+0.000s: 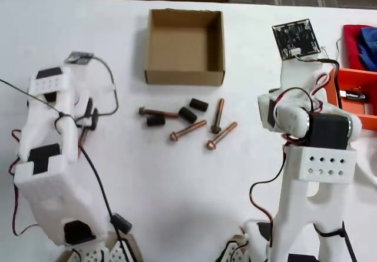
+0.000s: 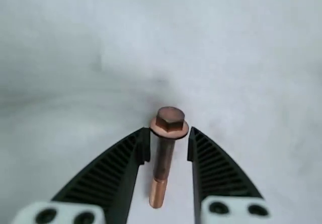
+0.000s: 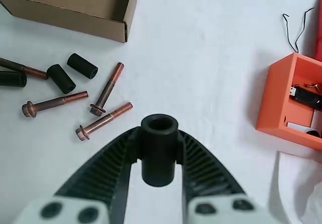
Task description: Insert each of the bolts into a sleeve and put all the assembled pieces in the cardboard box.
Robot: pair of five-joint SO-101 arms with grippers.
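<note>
Over at 9 o'clock on the table (image 1: 177, 203), the left claw (image 2: 168, 138) is pinched nearly closed on a copper bolt (image 2: 165, 163). The hex head pokes out just past the fingertips and the bolt is up off the tabletop.

Dead centre there's a little scatter: four loose bolts (image 1: 188, 130) lying flat and three loose sleeves (image 1: 187, 114), the short black tube kind. The sleeve at the pile's 9 o'clock end sits just beside one of the bolts.

The cardboard box (image 1: 184, 76) is at 12 o'clock from that pile, near it, open side up.

At 3 o'clock the right claw (image 3: 158, 138) is squeezed onto a black sleeve (image 3: 158, 158), its hole facing the wrist camera. Further out at 3 o'clock sits an orange bin (image 1: 353, 118) with some odds and ends in it.
</note>
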